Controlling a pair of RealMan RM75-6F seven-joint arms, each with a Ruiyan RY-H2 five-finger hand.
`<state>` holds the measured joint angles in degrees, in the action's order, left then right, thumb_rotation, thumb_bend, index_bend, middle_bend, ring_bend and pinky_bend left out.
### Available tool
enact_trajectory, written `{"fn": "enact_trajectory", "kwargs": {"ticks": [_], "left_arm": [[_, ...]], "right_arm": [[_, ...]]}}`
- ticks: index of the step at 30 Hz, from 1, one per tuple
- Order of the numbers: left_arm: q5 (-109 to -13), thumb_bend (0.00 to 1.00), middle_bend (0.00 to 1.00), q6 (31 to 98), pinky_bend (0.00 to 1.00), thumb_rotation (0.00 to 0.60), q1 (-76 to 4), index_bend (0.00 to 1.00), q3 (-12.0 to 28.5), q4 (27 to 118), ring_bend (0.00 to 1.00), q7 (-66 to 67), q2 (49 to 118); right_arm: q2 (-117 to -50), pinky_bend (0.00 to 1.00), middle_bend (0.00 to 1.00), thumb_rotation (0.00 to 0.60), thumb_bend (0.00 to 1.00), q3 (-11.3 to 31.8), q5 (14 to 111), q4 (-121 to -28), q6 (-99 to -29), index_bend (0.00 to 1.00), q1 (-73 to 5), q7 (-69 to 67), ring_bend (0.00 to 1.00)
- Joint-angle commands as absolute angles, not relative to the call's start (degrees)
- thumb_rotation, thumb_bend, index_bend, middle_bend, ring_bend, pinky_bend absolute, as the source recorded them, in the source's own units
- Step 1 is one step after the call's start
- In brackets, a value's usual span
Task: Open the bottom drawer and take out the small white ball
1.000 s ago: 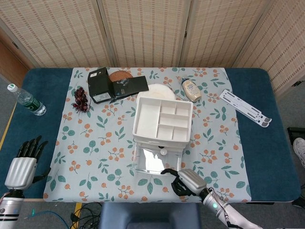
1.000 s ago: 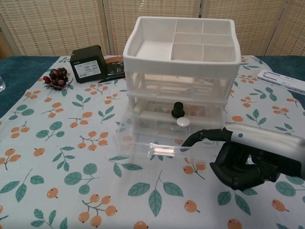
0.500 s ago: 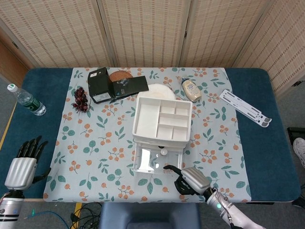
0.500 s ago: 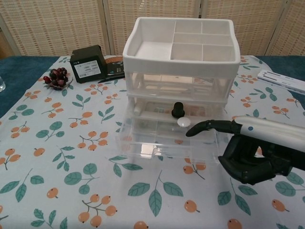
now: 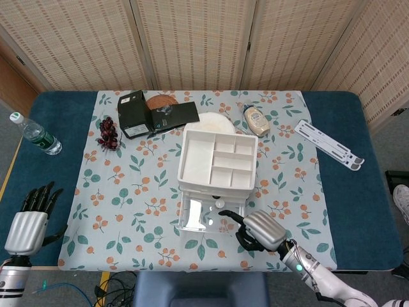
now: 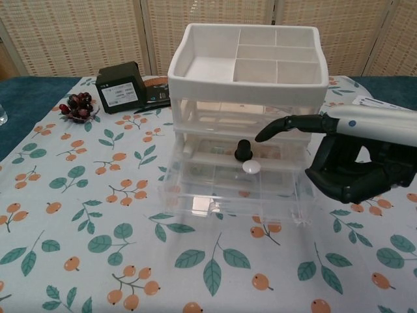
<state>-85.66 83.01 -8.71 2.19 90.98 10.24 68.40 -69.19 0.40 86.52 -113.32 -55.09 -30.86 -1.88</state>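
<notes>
The white drawer unit (image 5: 217,160) (image 6: 247,72) stands mid-table, and its clear bottom drawer (image 5: 206,217) (image 6: 228,195) is pulled out toward me. The small white ball (image 5: 220,204) (image 6: 250,167) lies inside that drawer near its back, just below a small black knob-shaped piece (image 6: 243,150). My right hand (image 5: 259,231) (image 6: 345,163) hovers at the drawer's right front corner and holds nothing. One digit reaches left above the ball while the others curl loosely. My left hand (image 5: 32,217) rests at the table's near left edge with straight, spread fingers, seen in the head view only.
Behind the unit are a black box (image 5: 137,114), grapes (image 5: 108,133), a white plate (image 5: 216,121), a sauce bottle (image 5: 257,119) and a white stand (image 5: 329,144). A water bottle (image 5: 35,134) lies far left. Floral cloth (image 5: 128,211) covers the table.
My right hand has moved from in front of the drawer and risen to the drawer's right side, with one digit stretched out over it. The drawer stays pulled out.
</notes>
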Motion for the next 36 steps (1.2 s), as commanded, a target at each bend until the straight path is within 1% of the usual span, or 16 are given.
{"fn": "enact_trajectory", "kwargs": {"ticks": [1, 4, 6, 9, 10, 12, 14, 18, 27, 36], "left_arm": [[-85.70, 0.25, 0.01, 83.04, 0.07, 0.600, -8.70, 0.11, 2.19, 91.00, 0.05, 10.19, 68.35], [-85.99, 0.25, 0.01, 83.38, 0.07, 0.600, -8.58, 0.11, 2.16, 90.97, 0.05, 9.93, 68.40], [-86.10, 0.25, 0.01, 83.49, 0.07, 0.600, -8.52, 0.11, 2.13, 90.88, 0.05, 9.87, 68.36], [-86.26, 0.25, 0.01, 83.70, 0.07, 0.600, -8.44, 0.11, 2.12, 90.81, 0.05, 9.68, 68.23], [-86.32, 0.25, 0.01, 83.81, 0.07, 0.600, -8.38, 0.11, 2.11, 90.76, 0.05, 9.58, 68.19], [-86.41, 0.25, 0.01, 84.03, 0.07, 0.600, -8.26, 0.11, 2.10, 90.61, 0.05, 9.32, 68.12], [-86.44, 0.25, 0.01, 84.14, 0.07, 0.600, -8.14, 0.11, 2.06, 90.44, 0.05, 9.10, 68.07], [-86.52, 0.25, 0.01, 84.24, 0.07, 0.600, -8.00, 0.11, 1.99, 90.00, 0.05, 8.52, 68.05], [-86.95, 0.25, 0.01, 84.66, 0.07, 0.600, -7.77, 0.11, 1.91, 89.20, 0.05, 7.47, 68.21], [-86.95, 0.25, 0.01, 84.91, 0.07, 0.600, -7.45, 0.11, 1.88, 88.66, 0.05, 6.77, 68.06]], "right_arm": [[-67.68, 1.00, 0.91, 0.600, 0.65, 2.70, 85.60, -114.24, -52.48, 0.12, -33.81, 2.09, 1.00], [-67.30, 1.00, 0.92, 0.600, 0.66, 4.50, 83.46, -114.16, -49.31, 0.12, -36.79, 6.60, 1.00], [-67.35, 1.00, 0.93, 0.600, 0.70, 5.41, 81.75, -113.98, -46.80, 0.12, -39.10, 10.75, 1.00], [-68.26, 1.00, 0.94, 0.600, 0.83, 5.98, 79.73, -113.34, -44.01, 0.12, -42.20, 18.34, 1.00], [-68.59, 1.00, 0.94, 0.600, 0.86, 5.99, 78.97, -113.16, -43.30, 0.12, -43.04, 20.74, 1.00], [-69.37, 1.00, 0.95, 0.600, 0.96, 5.92, 76.85, -112.92, -42.17, 0.12, -44.86, 26.48, 1.00], [-70.18, 1.00, 0.96, 0.600, 1.00, 5.62, 75.19, -112.66, -42.09, 0.12, -46.18, 32.11, 1.00], [-72.65, 1.00, 0.97, 0.600, 1.00, 4.58, 69.39, -112.63, -43.36, 0.12, -48.59, 43.20, 1.00], [-77.13, 1.00, 0.98, 0.600, 1.00, 1.50, 59.92, -111.80, -48.55, 0.13, -53.63, 61.15, 1.00], [-79.51, 1.00, 1.00, 0.600, 1.00, -0.92, 53.09, -112.30, -54.71, 0.15, -56.70, 71.32, 1.00]]}}
